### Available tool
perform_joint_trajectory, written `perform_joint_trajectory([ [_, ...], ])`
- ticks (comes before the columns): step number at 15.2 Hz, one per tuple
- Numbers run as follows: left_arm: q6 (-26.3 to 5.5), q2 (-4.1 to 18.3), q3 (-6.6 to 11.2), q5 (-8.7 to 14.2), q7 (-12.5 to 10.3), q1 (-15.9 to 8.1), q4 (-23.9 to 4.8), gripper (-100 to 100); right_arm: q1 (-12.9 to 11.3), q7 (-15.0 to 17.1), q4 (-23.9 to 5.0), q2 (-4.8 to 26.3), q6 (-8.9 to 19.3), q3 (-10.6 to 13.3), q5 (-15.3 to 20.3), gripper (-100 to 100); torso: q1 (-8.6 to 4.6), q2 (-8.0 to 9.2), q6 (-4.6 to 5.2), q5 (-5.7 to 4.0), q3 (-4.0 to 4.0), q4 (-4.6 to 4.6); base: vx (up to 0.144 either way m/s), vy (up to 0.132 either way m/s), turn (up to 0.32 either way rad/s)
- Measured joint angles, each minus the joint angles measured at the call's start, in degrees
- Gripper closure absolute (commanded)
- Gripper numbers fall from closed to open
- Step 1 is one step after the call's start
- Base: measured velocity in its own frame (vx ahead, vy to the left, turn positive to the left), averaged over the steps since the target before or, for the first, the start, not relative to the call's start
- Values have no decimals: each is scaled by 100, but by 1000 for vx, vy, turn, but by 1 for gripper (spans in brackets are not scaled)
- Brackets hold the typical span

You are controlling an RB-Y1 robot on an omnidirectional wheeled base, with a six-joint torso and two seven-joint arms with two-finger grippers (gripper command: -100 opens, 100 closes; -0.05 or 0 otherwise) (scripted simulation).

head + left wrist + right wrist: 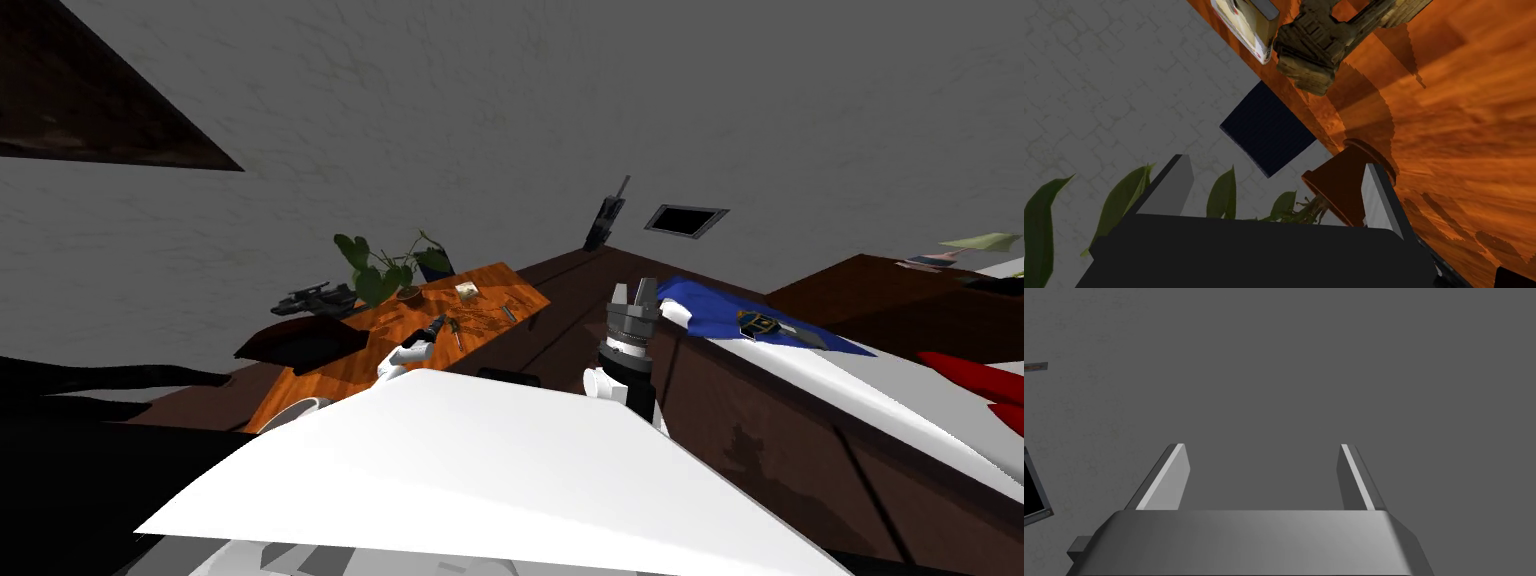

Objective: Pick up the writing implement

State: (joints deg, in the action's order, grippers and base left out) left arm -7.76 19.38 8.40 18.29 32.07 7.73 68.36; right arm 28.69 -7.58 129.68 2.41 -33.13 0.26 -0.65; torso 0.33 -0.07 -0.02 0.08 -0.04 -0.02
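An orange wooden table (400, 345) stands ahead on my left. A thin pen-like stick (458, 334) lies on it, and a short bluish one (508, 313) lies farther right; I cannot tell which is the writing implement. My left gripper (432, 326) hovers over the table just left of the thin stick. In the left wrist view this gripper (1276, 170) is open, with a brown plant pot (1344, 190) near one finger and the table top (1464, 125) beyond. My right gripper (634, 293) is raised beside the bed and stands open (1264, 450) and empty.
A leafy potted plant (385, 270), a small box (466, 291), a dark gun-like object (315, 298) and a dark cushion (300, 345) share the table. A brownish blocky object (1319, 50) lies past the pot. A bed with a blue cloth (720, 315) is on the right.
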Motion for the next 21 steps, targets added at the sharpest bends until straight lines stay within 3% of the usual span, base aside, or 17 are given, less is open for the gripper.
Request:
perform_joint_trajectory([
  [4, -277, 105, 66, 164, 173, -95, -381, -100, 1, 0, 0, 0, 0, 0, 0, 0, -7, -6, -2, -1, -3, -1, -26, 37, -177],
  [7, -397, 207, 98, 361, 358, -279, -900, -100, -2, 0, 0, 0, 0, 1, 0, 0, 0, 0, 9, -1, 0, 1, -45, 57, -430],
  [9, -627, 158, 227, 341, 479, -299, -1005, -100, 0, 0, 0, 0, 0, 0, 0, 0, 4, 0, 0, 1, 0, 0, -35, 57, -234],
  [21, -1367, 395, 441, 855, 1098, -732, -2383, -100, 1, 0, 0, 1, 0, -1, 0, 0, 3, -9, -2, 0, -5, -2, -31, 48, -256],
])
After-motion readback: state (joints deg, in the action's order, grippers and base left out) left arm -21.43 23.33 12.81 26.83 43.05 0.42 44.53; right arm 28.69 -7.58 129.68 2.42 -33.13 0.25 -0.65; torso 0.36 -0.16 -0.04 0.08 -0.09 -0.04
